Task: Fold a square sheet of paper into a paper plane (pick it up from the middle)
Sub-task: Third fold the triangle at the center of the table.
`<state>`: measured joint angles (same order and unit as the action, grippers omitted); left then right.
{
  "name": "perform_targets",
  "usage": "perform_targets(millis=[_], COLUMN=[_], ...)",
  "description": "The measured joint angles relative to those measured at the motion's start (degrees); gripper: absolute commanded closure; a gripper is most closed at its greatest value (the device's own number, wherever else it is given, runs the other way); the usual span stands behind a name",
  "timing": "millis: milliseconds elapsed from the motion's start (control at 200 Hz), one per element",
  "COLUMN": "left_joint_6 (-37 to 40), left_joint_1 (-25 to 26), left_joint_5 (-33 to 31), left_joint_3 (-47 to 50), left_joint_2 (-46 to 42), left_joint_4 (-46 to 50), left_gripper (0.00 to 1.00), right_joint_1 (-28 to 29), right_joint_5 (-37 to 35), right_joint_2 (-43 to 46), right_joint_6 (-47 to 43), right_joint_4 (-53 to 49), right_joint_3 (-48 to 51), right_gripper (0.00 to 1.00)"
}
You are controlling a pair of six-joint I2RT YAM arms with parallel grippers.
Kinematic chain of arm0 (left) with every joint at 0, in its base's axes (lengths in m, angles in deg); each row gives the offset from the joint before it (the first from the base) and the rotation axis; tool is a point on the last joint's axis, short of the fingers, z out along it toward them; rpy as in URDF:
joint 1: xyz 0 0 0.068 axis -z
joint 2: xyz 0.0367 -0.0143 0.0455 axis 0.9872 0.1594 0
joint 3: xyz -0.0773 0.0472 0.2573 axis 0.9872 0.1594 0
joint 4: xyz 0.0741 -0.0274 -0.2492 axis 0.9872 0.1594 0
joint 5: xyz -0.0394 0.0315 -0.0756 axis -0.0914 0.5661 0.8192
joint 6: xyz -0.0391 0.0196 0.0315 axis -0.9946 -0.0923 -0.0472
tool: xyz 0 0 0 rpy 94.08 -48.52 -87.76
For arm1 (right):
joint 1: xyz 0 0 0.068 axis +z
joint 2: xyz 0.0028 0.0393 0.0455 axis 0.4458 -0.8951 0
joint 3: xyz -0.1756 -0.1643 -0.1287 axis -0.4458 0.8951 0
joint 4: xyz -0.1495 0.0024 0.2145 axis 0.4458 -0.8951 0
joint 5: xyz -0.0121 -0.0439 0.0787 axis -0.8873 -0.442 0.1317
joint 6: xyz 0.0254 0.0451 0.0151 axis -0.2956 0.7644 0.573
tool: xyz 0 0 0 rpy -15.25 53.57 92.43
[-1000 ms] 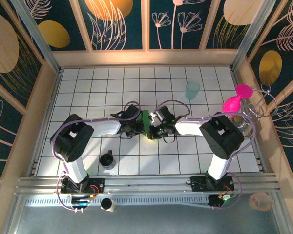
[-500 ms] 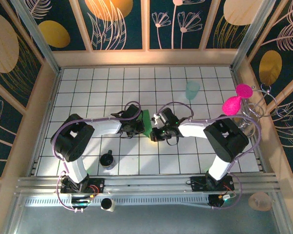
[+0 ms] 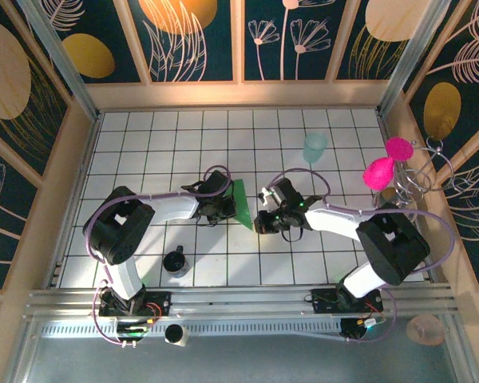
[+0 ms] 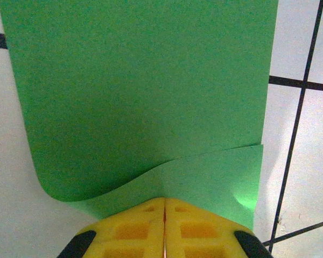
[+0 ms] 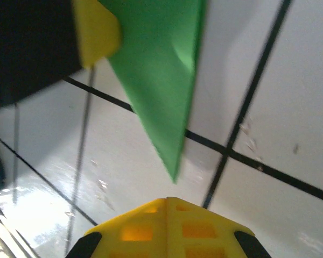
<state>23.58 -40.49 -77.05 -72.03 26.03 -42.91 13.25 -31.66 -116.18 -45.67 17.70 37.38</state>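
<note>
The square sheet of paper (image 3: 243, 204) is bright green and stands folded on the tiled table between the two arms. In the left wrist view the sheet of paper (image 4: 140, 97) shows two layers, the upper one curling up, and its near edge runs into my left gripper (image 4: 164, 200), which is shut on it. That left gripper (image 3: 228, 207) is at the paper's left side. My right gripper (image 3: 259, 223) lies a little right of the paper, shut and holding nothing. In the right wrist view a pointed paper corner (image 5: 156, 80) hangs just ahead of the right gripper (image 5: 166, 200), apart from it.
A pale teal cup (image 3: 314, 147) stands at the back right of the table. A small black cup (image 3: 175, 262) sits near the front left. A pink object (image 3: 381, 169) and a wire stand (image 3: 419, 171) are at the right wall. A yellow finger (image 5: 97, 32) of the left gripper shows beside the paper.
My right gripper has drawn back to the right, away from the paper it was against. The paper now shows more of its face. The left arm has stayed put.
</note>
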Motion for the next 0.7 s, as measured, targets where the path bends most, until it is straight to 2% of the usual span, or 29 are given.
perform_targets(millis=[260, 701], left_joint_6=[0.0, 1.4], left_joint_1=[0.0, -0.3], left_joint_5=[0.0, 0.1], left_joint_3=[0.0, 0.6], left_joint_2=[0.0, -0.9], left_joint_4=[-0.2, -1.7], left_gripper=[0.91, 0.91], right_joint_1=[0.1, 0.1], right_joint_5=[0.9, 0.9], right_joint_2=[-6.7, -13.2], right_joint_6=[2.3, 3.1], right_joint_4=[5.6, 6.1], right_joint_3=[-4.8, -6.2], right_gripper=[0.99, 1.00])
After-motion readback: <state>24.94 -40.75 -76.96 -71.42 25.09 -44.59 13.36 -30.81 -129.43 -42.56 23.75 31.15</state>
